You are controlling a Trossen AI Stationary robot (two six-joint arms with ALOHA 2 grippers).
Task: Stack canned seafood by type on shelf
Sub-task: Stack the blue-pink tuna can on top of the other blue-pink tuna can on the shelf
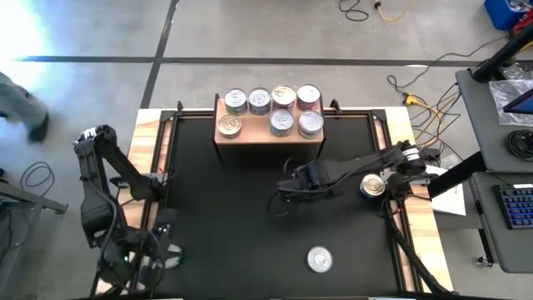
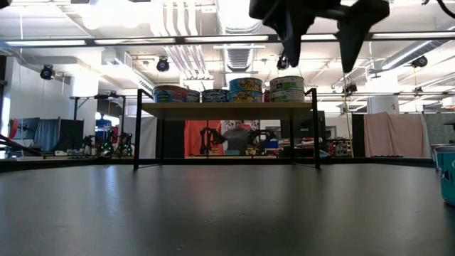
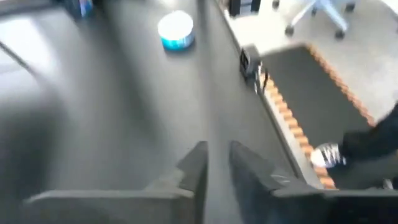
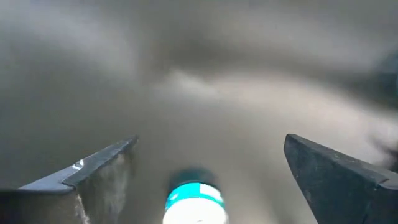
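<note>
The shelf (image 1: 268, 137) stands at the mat's far middle, and several tins (image 1: 281, 122) sit on its board in two rows. One silver-lidded tin (image 1: 320, 259) rests flat on the mat near the front edge. A blue-labelled tin (image 1: 372, 185) sits at the mat's right side. My right gripper (image 1: 283, 200) hangs open above the mat's middle, pointing down, its fingers high in the low view (image 2: 320, 39). A blue-labelled tin (image 4: 194, 202) shows far below it. My left gripper (image 3: 217, 177) is at the near left (image 1: 166, 246), shut on nothing.
A black mat (image 1: 225, 217) covers the table, with light wooden strips (image 1: 420, 225) along its sides. The shelf's thin black legs (image 2: 136, 128) stand on the mat. Cables (image 1: 416, 92) lie on the floor, and a desk with a keyboard (image 1: 516, 204) stands to the right.
</note>
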